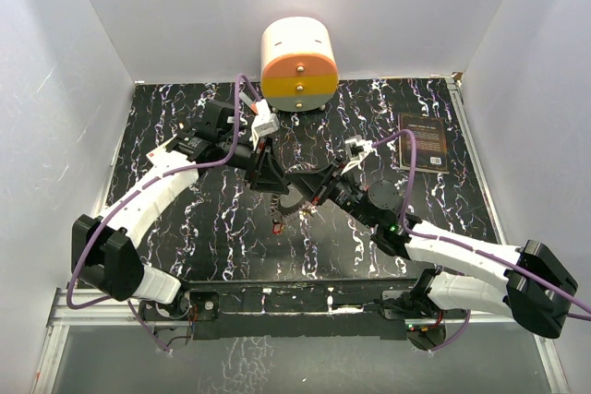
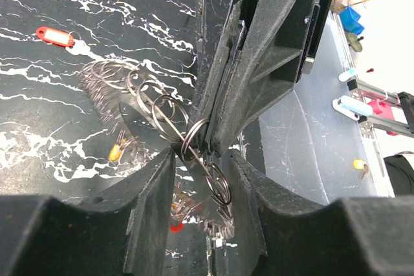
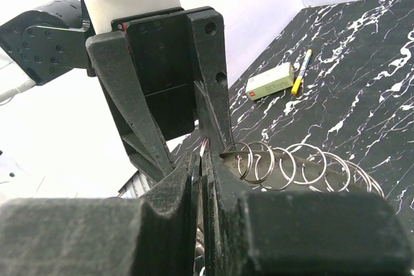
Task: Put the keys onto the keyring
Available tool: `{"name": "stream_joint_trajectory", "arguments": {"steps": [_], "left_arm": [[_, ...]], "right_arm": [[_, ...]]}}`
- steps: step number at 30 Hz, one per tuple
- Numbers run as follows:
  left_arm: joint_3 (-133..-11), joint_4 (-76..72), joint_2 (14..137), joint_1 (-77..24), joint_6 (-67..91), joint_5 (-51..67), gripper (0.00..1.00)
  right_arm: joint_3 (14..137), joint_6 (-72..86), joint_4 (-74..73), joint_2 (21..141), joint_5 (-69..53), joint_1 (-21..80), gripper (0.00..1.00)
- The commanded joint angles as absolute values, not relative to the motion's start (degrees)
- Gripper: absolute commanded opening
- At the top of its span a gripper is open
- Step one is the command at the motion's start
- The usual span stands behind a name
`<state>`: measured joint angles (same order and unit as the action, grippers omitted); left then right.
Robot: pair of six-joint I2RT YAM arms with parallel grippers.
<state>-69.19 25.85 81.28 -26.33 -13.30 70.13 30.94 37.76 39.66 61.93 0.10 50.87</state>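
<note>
The keyring (image 2: 139, 121), a flat grey disc fringed with wire loops, hangs above the table centre (image 1: 294, 198) between both arms. My right gripper (image 3: 202, 159) is shut on its thin edge, and the loops (image 3: 291, 166) fan out to the right of the fingers. My left gripper (image 2: 202, 179) faces it with jaws apart; the ring's lower loops sit in the gap and touch neither pad. A red key (image 2: 55, 35) lies on the table right of centre. A yellow key (image 2: 115, 152) and a red one (image 2: 174, 226) show beside the ring.
A cream-and-orange round drawer unit (image 1: 298, 66) stands at the back centre. A dark card (image 1: 424, 143) lies at the right. A marker pen (image 3: 301, 72) and a white box (image 3: 270, 81) rest on the black marbled table. White walls close in on both sides.
</note>
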Motion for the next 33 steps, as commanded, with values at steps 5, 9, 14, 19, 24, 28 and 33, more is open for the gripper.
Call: {"name": "stream_joint_trajectory", "arguments": {"steps": [5,9,14,19,24,28,33], "left_arm": [[-72.23,26.50,79.56,-26.63,-13.96,69.57,0.30],[-72.57,25.81,79.97,-26.63,-13.29,69.06,0.26],[-72.95,25.49,80.24,-26.59,-12.89,69.30,0.24],[-73.18,24.94,80.42,-26.61,-12.15,70.06,0.24],[-73.35,24.30,80.59,-26.63,-10.89,71.66,0.25],[-72.91,23.74,80.51,-26.63,-10.13,72.49,0.26],[-72.62,25.04,80.26,-26.63,-11.43,71.02,0.30]], "right_arm": [[30.49,38.72,47.34,59.56,0.00,50.71,0.08],[29.86,39.21,47.37,58.94,-0.08,50.77,0.08],[29.04,39.78,47.55,58.36,-0.24,50.80,0.08],[28.57,40.11,47.81,58.32,-0.48,50.87,0.08],[28.04,40.50,48.41,58.43,-0.61,50.97,0.08],[27.71,40.51,48.60,58.31,-0.38,50.98,0.08],[27.59,40.29,48.67,57.78,0.00,51.06,0.08]]}}
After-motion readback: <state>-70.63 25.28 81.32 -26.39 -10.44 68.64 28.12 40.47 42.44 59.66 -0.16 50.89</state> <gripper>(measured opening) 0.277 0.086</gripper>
